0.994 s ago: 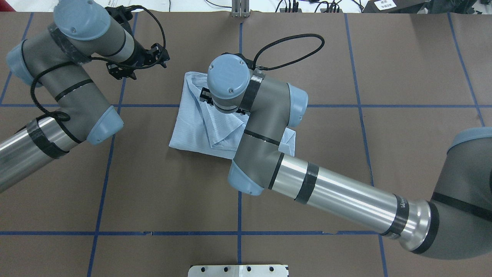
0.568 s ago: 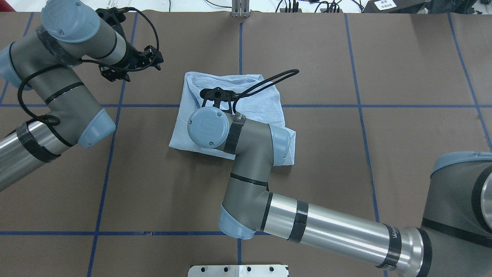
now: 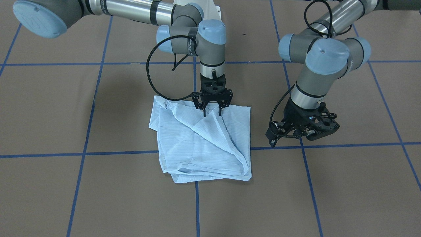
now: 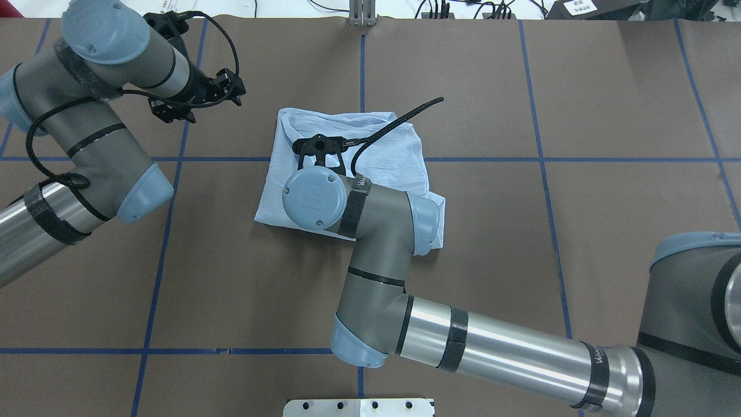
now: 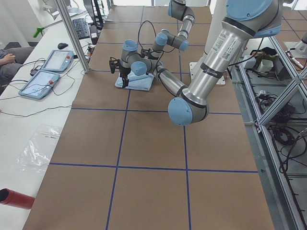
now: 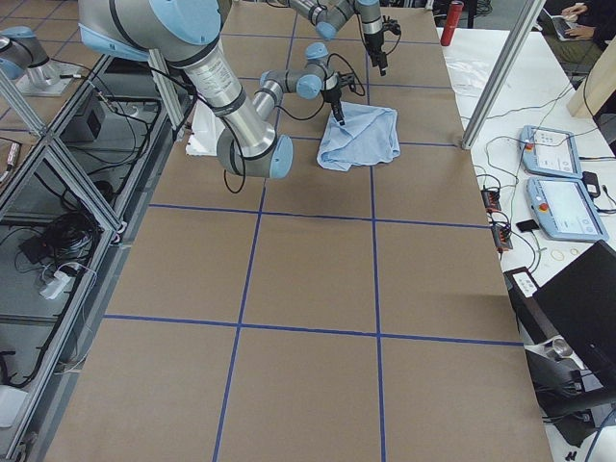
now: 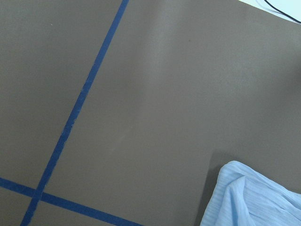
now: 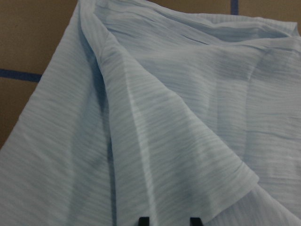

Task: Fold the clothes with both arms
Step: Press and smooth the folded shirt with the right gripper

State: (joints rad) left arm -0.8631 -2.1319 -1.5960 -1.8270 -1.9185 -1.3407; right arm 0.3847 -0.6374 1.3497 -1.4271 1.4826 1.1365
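overhead exterior view: the shirt (image 4: 382, 139) lay folded into a rough square just above the middle of the frame, on the brown table (image 4: 579, 231), over a crossing of the blue tape lines (image 4: 637, 159).
shirt: it was light blue with fine stripes and loose layers. in the front-facing view a diagonal fold ran from the cloth's upper left down to its lower right corner.
right arm (image 4: 509, 353): it stretched from the lower right of the overhead frame and bent over the shirt, hiding the cloth's lower middle.
right gripper (image 3: 212, 113): it pointed straight down at the shirt's upper edge in the front-facing view, fingers a little apart with nothing between them. i could not tell whether the tips touched the cloth.
left arm (image 4: 92, 133): it filled the upper left of the overhead frame.
left gripper (image 4: 230, 90): it hung over bare table, near the shirt's upper left corner but apart from it. its fingers stood wide open.
left wrist view: it showed bare table, a tape crossing at the lower left and a shirt corner at the lower right.
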